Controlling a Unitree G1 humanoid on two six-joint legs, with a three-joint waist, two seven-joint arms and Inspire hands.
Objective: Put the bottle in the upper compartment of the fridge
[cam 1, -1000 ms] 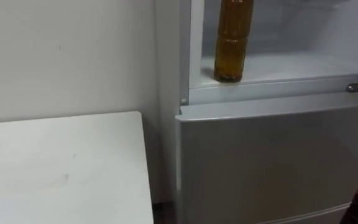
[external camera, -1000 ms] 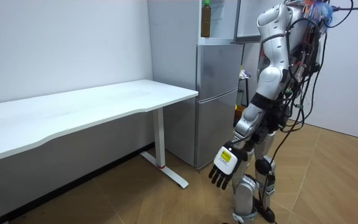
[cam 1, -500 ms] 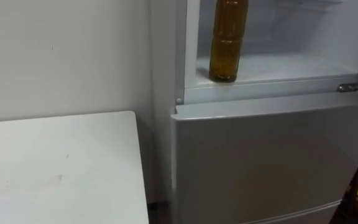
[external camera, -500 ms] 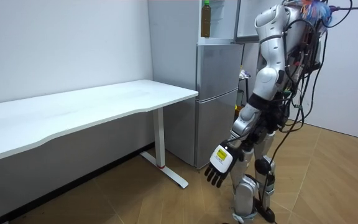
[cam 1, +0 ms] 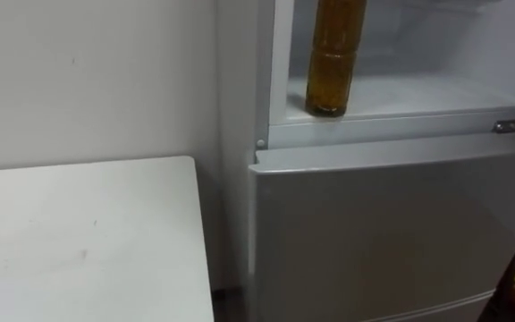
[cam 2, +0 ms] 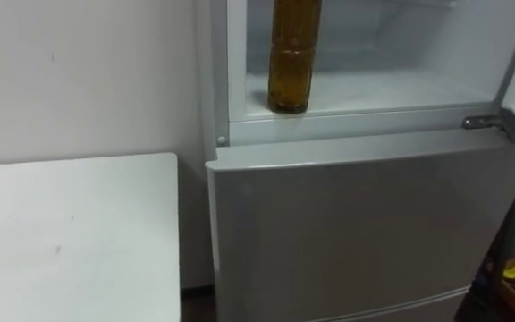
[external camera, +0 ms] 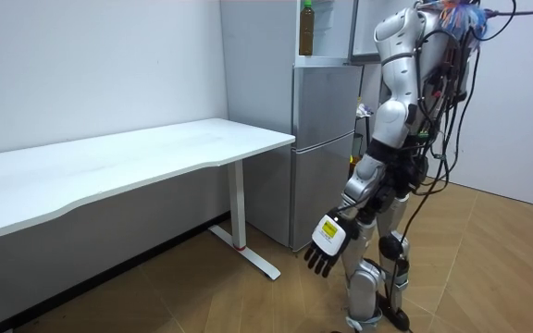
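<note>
High above the left hand (external camera: 328,242), well apart from its fingers (external camera: 319,267), the bottle (cam 1: 334,55) stands upright on the floor of the open upper fridge (cam 1: 436,93), near its front left corner. That hand hangs low beside the robot's leg, fingers relaxed, slightly spread, holding nothing. The robot stands facing the fridge. Beyond the fingers, on the room view's left, the white counter (cam 1: 79,241) sits beside the shut lower door (cam 1: 392,233).

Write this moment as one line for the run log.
bottle: upright in open upper fridge, front left, released | left hand: open, hanging low
</note>
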